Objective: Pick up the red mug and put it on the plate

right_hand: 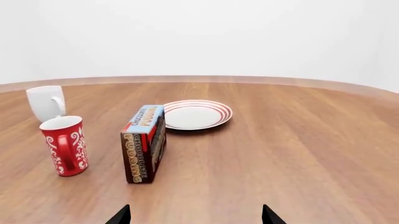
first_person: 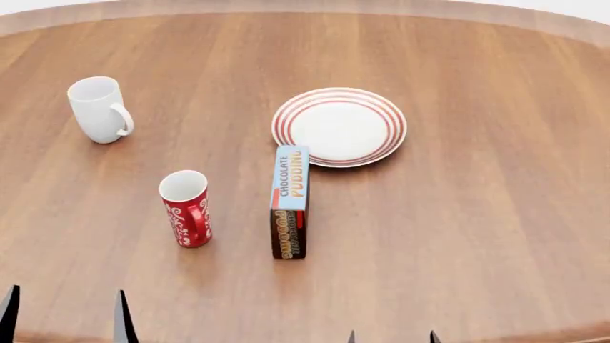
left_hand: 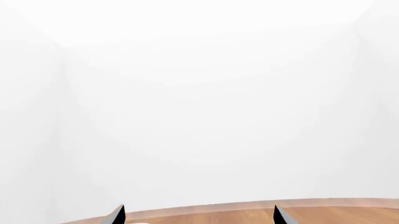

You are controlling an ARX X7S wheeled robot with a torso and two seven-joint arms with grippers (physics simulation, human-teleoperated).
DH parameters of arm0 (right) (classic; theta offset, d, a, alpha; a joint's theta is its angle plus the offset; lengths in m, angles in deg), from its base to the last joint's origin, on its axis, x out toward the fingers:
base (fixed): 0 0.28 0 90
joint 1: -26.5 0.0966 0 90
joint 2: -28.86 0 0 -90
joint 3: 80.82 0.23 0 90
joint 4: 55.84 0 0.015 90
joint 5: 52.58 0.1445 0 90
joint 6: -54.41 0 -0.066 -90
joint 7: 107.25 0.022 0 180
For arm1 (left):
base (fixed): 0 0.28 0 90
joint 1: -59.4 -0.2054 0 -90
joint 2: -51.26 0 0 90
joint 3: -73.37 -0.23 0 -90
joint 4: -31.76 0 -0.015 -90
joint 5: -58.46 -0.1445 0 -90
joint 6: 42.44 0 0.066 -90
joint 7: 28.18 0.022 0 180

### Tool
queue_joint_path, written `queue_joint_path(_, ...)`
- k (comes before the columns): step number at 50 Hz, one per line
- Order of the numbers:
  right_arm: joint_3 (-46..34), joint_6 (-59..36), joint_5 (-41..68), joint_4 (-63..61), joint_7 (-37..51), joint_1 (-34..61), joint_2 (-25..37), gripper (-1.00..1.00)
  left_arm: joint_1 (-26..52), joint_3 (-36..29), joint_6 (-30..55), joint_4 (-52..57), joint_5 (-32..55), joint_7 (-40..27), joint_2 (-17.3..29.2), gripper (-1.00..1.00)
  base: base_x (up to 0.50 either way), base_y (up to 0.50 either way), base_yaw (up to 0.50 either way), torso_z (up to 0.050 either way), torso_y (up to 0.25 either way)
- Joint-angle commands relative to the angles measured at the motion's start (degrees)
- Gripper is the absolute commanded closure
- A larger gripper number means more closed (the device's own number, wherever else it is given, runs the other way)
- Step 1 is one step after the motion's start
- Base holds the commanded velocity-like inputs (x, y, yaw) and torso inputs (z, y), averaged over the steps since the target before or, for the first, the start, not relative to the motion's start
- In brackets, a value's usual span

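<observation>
The red mug [first_person: 186,209] with white swirls stands upright on the wooden table [first_person: 476,236], left of centre, its handle turned toward me; it also shows in the right wrist view [right_hand: 65,145]. The plate [first_person: 339,126] with red rings lies farther back and to the right, empty [right_hand: 195,114]. My left gripper [first_person: 65,314] is open at the near left edge, short of the mug, with nothing between its fingers [left_hand: 198,215]. My right gripper [first_person: 392,337] is open at the near edge, its tips wide apart and empty [right_hand: 195,215].
A chocolate pudding box [first_person: 290,201] stands on its long edge between the red mug and the plate [right_hand: 144,143]. A plain white mug [first_person: 99,109] stands at the far left [right_hand: 46,102]. The left wrist view shows mostly white wall above the table edge [left_hand: 262,207].
</observation>
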Motion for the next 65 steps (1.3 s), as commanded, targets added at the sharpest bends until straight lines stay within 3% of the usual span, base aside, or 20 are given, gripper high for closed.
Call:
queue_joint_path(1,-0.5,0.5,0.3,0.3,0.7,0.1,0.4,-1.00,0.3,-0.7,-1.0,-0.5,-0.3,-0.7,0.5,-1.00,0.00,0.00,0.00,0.000,0.000)
queue_joint_path(65,-3.5,0.7,2.4,0.0,2.5,0.5,2.5,-1.00,0.5,-3.5,-0.1,-0.1,1.1,-3.3,2.2,-1.00,0.00,0.16,0.00,0.000,0.000)
